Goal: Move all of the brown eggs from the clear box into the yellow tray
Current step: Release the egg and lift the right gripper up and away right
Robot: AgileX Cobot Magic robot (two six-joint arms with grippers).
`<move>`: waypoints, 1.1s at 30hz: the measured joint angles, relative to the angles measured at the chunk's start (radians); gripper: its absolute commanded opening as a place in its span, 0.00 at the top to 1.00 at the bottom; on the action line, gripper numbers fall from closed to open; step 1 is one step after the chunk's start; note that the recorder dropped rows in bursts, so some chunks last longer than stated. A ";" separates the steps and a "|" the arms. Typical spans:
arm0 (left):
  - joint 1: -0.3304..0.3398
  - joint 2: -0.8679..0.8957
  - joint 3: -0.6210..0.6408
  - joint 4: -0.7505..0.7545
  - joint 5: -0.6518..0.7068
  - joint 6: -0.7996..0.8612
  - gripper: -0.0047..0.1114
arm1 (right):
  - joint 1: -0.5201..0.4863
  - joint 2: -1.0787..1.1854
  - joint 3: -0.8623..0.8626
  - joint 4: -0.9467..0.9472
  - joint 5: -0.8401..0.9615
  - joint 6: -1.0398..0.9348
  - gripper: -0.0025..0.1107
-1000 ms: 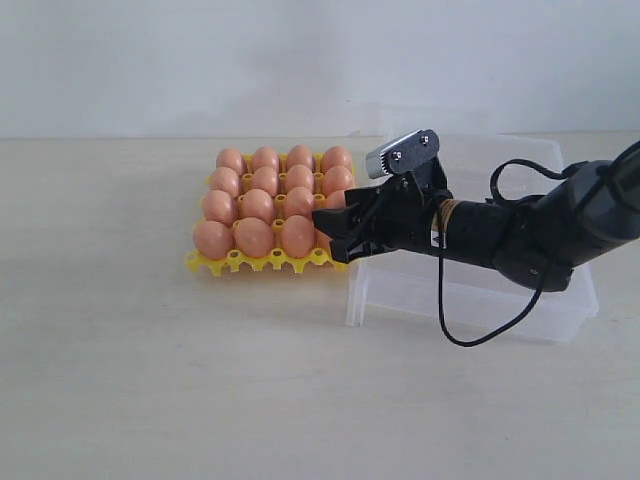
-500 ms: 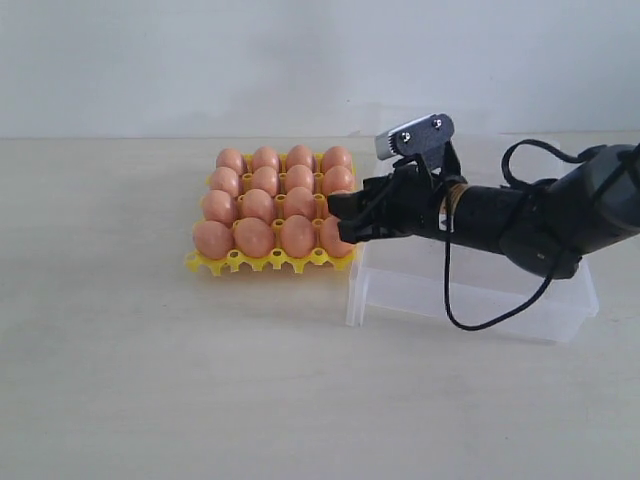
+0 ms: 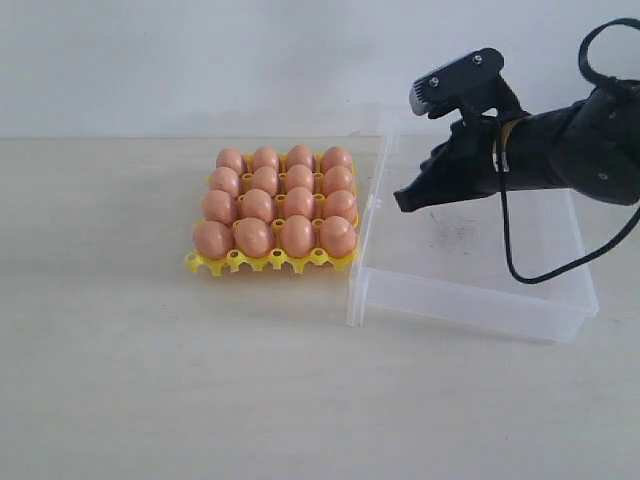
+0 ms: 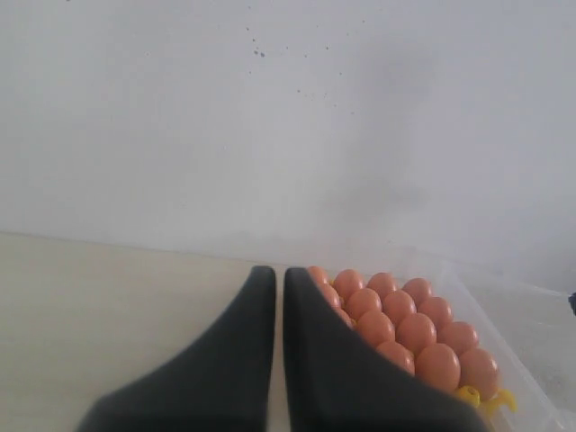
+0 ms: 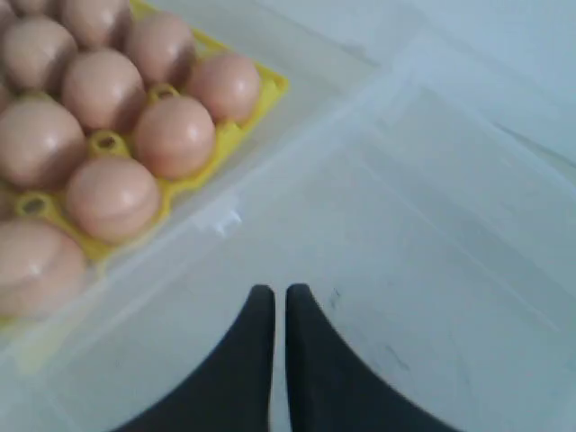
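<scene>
The brown eggs (image 3: 275,205) fill the yellow tray (image 3: 200,263); the right fingers (image 5: 256,342) hover pressed together over the clear box (image 3: 470,295), the left fingers (image 4: 243,342) likewise closed.

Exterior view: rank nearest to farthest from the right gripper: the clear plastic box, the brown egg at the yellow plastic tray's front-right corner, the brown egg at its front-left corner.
1. Clear plastic box: under the right gripper.
2. Front-right brown egg: yellow tray edge beside the box.
3. Front-left brown egg: tray's far side.

right gripper (image 3: 402,203): lifted off yellow tray (image 3: 262,264) | now above clear box (image 3: 460,300) | closed
</scene>
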 measured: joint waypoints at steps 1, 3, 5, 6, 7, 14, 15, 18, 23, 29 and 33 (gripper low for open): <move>0.000 0.000 0.000 0.000 0.000 0.000 0.93 | 0.000 -0.012 0.000 0.000 0.060 -0.004 0.97; 0.000 0.000 0.000 0.000 0.000 0.000 0.93 | 0.000 -0.029 0.000 0.000 0.160 -0.011 0.97; 0.000 0.000 0.000 0.000 0.000 0.000 0.93 | 0.000 -0.040 0.000 0.000 0.246 -0.013 0.97; 0.000 0.000 0.000 0.000 0.000 0.000 0.93 | 0.000 -0.043 0.000 0.000 0.287 -0.010 0.97; 0.000 0.000 0.000 0.000 0.000 0.000 0.93 | 0.000 -0.045 0.000 0.000 0.321 -0.006 0.97; 0.000 0.000 0.000 0.000 0.000 0.000 0.93 | 0.000 -0.049 0.000 0.000 0.466 0.073 0.97; 0.000 0.000 0.000 0.000 0.000 0.000 0.93 | 0.000 -0.050 0.000 0.000 0.479 0.088 0.97; 0.000 0.000 0.000 0.000 0.000 0.000 0.93 | 0.000 -0.052 0.000 0.003 0.499 0.171 0.97; 0.000 0.000 0.000 0.000 0.000 0.000 0.93 | 0.000 -0.052 0.000 0.029 0.505 0.410 0.97; 0.000 0.000 0.000 0.000 0.000 0.000 0.93 | 0.000 -0.052 0.000 0.034 0.505 0.514 0.97; 0.000 0.000 0.000 0.000 0.000 0.000 0.93 | 0.000 -0.052 0.000 0.038 0.499 0.521 0.97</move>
